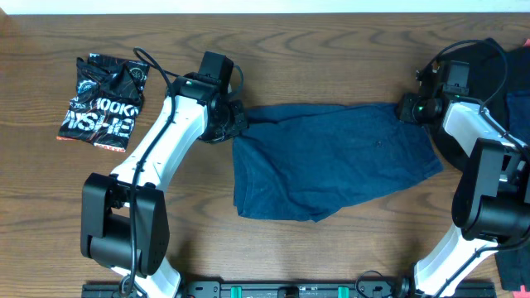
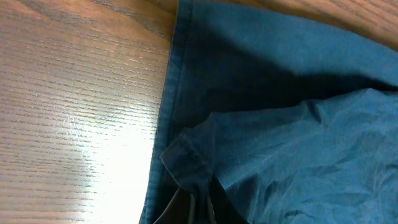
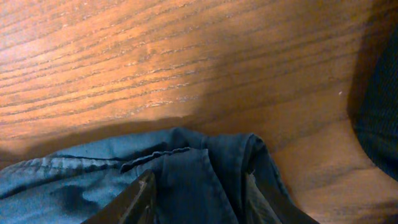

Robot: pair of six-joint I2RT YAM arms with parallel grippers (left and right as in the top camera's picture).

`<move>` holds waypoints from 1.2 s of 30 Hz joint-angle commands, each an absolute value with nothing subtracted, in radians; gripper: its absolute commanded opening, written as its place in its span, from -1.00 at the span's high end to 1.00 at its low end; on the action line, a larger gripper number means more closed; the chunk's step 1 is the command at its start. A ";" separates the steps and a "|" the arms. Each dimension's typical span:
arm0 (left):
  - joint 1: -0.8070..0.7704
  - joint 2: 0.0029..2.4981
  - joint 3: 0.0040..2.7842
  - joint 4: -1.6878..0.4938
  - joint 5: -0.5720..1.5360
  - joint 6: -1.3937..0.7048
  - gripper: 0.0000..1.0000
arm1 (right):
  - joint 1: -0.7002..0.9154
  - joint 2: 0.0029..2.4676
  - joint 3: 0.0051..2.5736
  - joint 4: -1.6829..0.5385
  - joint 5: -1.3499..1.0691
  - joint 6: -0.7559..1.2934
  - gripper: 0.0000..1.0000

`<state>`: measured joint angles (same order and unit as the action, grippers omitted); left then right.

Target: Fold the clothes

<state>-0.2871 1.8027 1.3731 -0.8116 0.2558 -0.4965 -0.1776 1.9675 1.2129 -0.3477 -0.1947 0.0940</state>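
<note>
A dark blue garment (image 1: 331,161) lies spread on the wooden table, its top edge running between my two grippers. My left gripper (image 1: 235,122) is at the garment's upper left corner. In the left wrist view its fingers (image 2: 194,210) are pinched shut on a fold of the blue garment (image 2: 292,143). My right gripper (image 1: 408,108) is at the upper right corner. In the right wrist view its fingers (image 3: 200,199) are open around a bunched fold of the blue garment (image 3: 186,165).
A black snack bag (image 1: 103,101) lies at the far left. A dark garment (image 1: 484,62) lies at the back right under the right arm, with a blue cloth (image 1: 519,112) at the right edge. Bare wood (image 2: 74,124) shows left of the garment.
</note>
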 commanded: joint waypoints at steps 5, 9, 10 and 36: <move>-0.289 1.799 1.387 -0.817 0.254 -0.483 0.88 | -0.170 1.908 1.223 -0.383 -0.214 0.089 0.14; -0.289 1.799 1.387 -0.817 0.253 -0.483 0.88 | -0.169 1.909 1.223 -0.433 -0.215 0.096 0.15; -0.289 1.799 1.387 -0.818 0.254 -0.483 0.88 | -0.169 1.909 1.223 -0.447 -0.214 0.096 0.15; -0.286 1.671 1.387 -0.794 0.250 -0.256 0.88 | -0.176 1.609 1.232 -0.609 -0.144 0.097 0.97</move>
